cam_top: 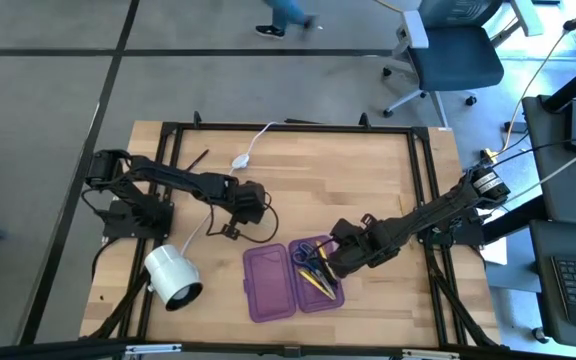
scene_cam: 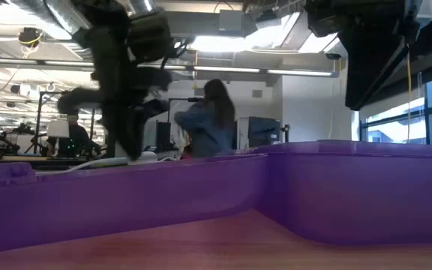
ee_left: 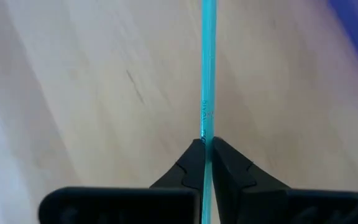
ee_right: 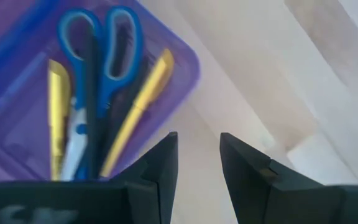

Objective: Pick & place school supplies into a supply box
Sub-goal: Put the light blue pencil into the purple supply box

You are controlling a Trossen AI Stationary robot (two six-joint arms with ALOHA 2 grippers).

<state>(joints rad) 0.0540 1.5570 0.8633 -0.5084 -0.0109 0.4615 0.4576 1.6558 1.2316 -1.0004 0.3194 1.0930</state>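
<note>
Now the left pincer [ee_left: 207, 144] is clamped on a teal pen [ee_left: 207, 68]; its print is unreadable.

1. Supply box [cam_top: 270, 282]: flat translucent purple plastic case, lying fully open with its two rounded-corner halves side by side, near the middle of the tabletop's front edge.
2. Left half: shown without contents in the high view.
3. Right half: holds the collected school supplies.
4. Scissors [ee_right: 104, 62]: small, blue handles, lying flat in the right half, handle loops toward a rounded corner of the case.
5. Yellow pens [ee_right: 138, 106]: two, one on each side of the scissors, lying roughly lengthwise in the same half.
6. Dark pen [ee_right: 91, 106]: lies between them, crossing the scissor handles.
7. Teal-green pen [ee_left: 207, 74]: thin, straight, gripped partway along between the closed fingers of the left claw [ee_left: 207, 148], above bare tabletop wood behind the case's left half.
</note>
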